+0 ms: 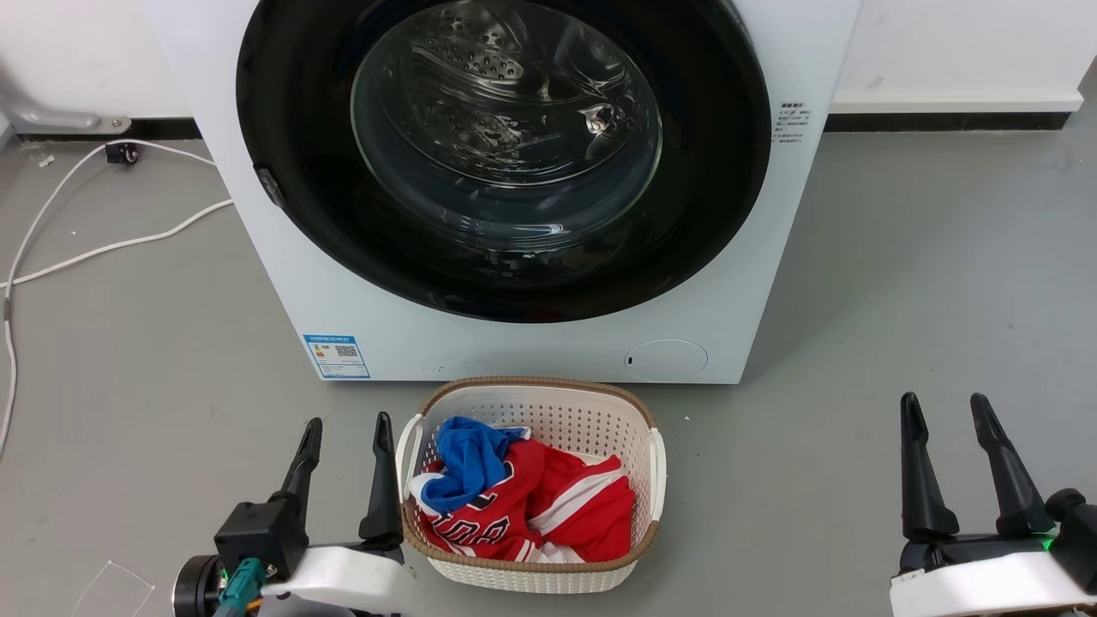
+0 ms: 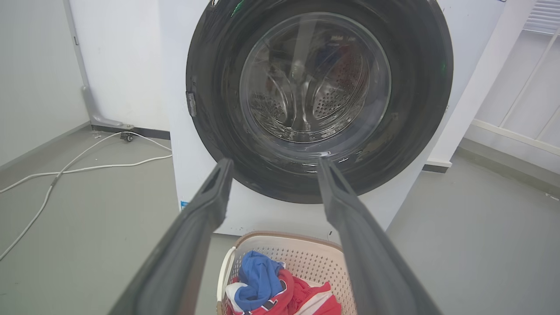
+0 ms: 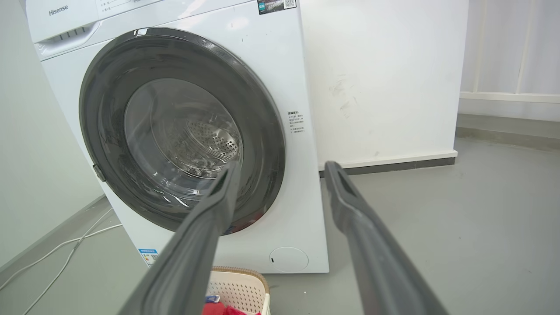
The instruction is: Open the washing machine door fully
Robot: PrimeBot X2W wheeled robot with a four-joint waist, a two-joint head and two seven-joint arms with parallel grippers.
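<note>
While left hand and right hand both gape empty, the washing machine reads "Hisense".

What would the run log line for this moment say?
washing machine door: shut | left claw: open, beside laundry basket | right claw: open, empty | contact: none

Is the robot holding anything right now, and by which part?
Nothing: the left gripper and right gripper are both open and empty, clear of the washing machine door.
</note>
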